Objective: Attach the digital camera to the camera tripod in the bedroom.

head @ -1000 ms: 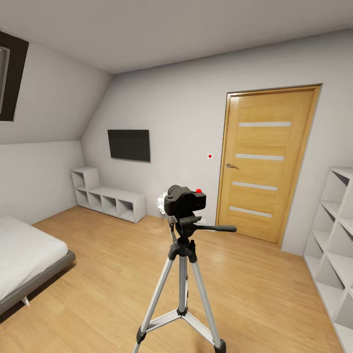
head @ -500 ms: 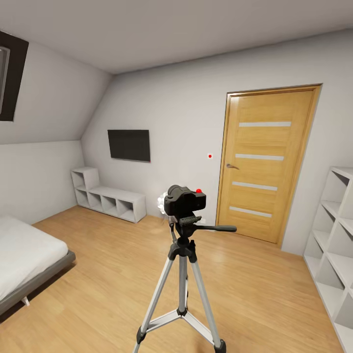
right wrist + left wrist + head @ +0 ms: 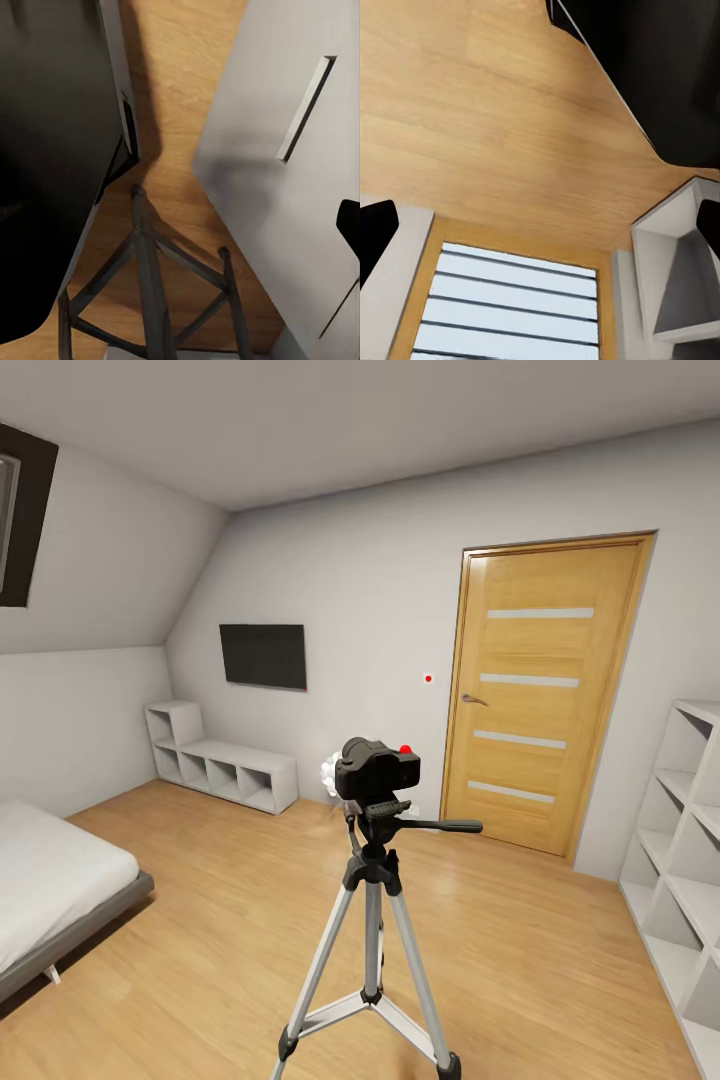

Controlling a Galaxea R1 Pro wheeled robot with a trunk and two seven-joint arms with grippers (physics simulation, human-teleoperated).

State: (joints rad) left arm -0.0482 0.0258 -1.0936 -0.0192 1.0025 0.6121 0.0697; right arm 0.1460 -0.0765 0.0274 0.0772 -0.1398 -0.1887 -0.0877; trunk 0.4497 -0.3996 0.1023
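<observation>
You're looking at the small black boxy digital camera (image 3: 377, 770), red button up, sitting on the black pan head of the tall silver-legged camera tripod (image 3: 372, 920). It's sitting level and centred on the head, so by my read the attach step is done or nearly done; can't confirm a lock from here. The side handle is sticking out toward the oak door with frosted strips (image 3: 535, 695).

Grippers: the left one is pointing at the light wood plank floor (image 3: 487, 135), with dark fingertips (image 3: 375, 232) showing at opposite edges of the wrist view, so it's spread wide w/ nothing between. On the right wrist view only one dark tip is peeking in at the edge, so I can't tell its spread. That cam is looking at a dark wooden frame w/ crossbars (image 3: 150, 277) standing on the floor beside a pale grey panel (image 3: 292, 150). Neither the digital camera nor the tripod is within the reach of either tool's view, so both arms are probably parked away from the work.

Room to move: open floor is lying all around the tripod legs. White cube shelves (image 3: 690, 860) are standing well apart on the door side; the grey-framed bed w/ white mattress (image 3: 50, 890) is well apart on the other. Watch the splayed black feet if you're driving the base closer, since a nudge could tip the stand.
</observation>
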